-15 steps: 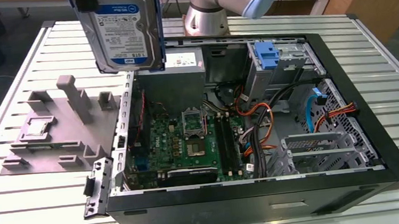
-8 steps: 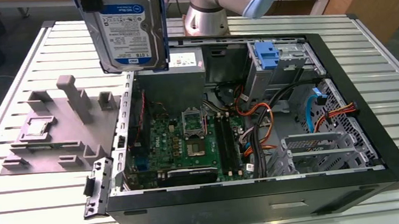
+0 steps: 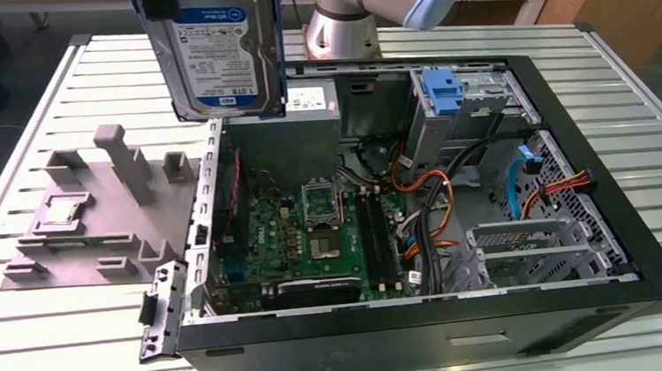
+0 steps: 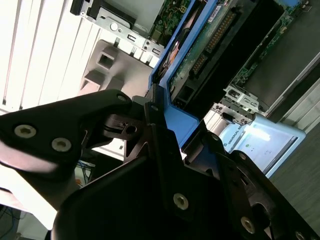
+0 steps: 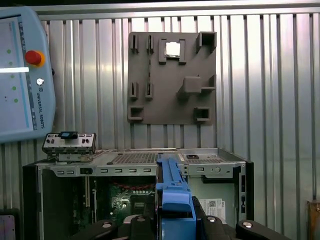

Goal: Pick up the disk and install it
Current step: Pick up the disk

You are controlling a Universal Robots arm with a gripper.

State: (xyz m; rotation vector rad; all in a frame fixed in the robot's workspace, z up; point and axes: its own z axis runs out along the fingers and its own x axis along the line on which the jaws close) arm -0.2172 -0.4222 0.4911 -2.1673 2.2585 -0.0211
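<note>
I had the gripper (image 5: 175, 223) clamped on the disk (image 3: 211, 49) by its blue carrier frame, held aloft, with the open computer case (image 3: 438, 336) and slatted metal table (image 3: 49, 349) below the jaws.

Exterior view: open computer case (image 3: 437, 328) sits on the slatted table (image 3: 36, 342). On the table at the case's 9 o'clock, just beside it, the fixture tray (image 3: 86, 222). At 12, the arm base (image 3: 340, 25) — behind the case. Above the case's 11 o'clock corner hangs the disk (image 3: 212, 53), upright. Inside — motherboard (image 3: 311, 240) at 8, drive cage (image 3: 526, 254) at 4.
</note>
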